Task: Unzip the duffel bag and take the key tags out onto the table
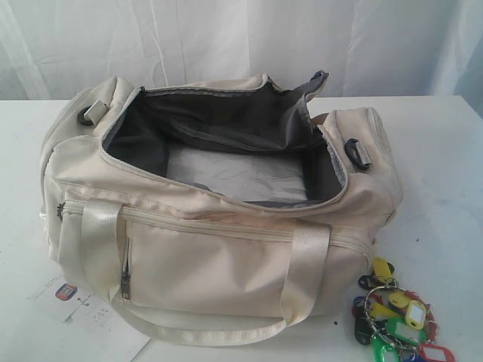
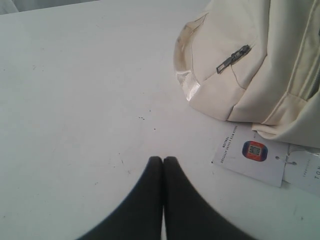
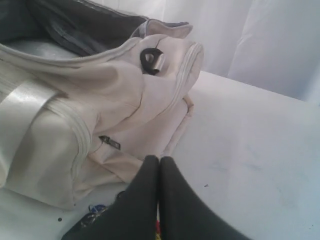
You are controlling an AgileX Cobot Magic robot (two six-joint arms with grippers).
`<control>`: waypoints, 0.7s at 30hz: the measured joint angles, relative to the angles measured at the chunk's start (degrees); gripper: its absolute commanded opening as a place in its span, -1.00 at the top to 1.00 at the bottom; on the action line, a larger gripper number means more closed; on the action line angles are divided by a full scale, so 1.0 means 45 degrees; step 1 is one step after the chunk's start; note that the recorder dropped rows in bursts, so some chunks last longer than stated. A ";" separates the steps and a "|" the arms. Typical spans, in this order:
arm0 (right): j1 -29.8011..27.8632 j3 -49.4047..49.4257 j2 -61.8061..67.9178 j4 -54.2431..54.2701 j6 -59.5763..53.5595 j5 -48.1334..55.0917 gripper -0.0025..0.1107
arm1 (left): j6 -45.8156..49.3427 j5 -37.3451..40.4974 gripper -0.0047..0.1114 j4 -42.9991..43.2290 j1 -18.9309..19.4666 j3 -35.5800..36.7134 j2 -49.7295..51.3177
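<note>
colourful key tags (image 1: 396,320) beside unzipped cream duffel bag (image 1: 211,249)

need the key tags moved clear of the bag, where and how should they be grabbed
Grip the key tags at the metal ring that joins them; loose tags would likely slip. They lie spread flat on the table beside the duffel bag's front corner, so come down from above on the open side away from the bag.
</note>
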 measured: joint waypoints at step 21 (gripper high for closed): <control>-0.1939 0.0769 0.0000 -0.0053 0.2056 -0.0388 0.96 | 0.0000 0.0000 0.92 0.0000 0.0000 0.0000 0.0000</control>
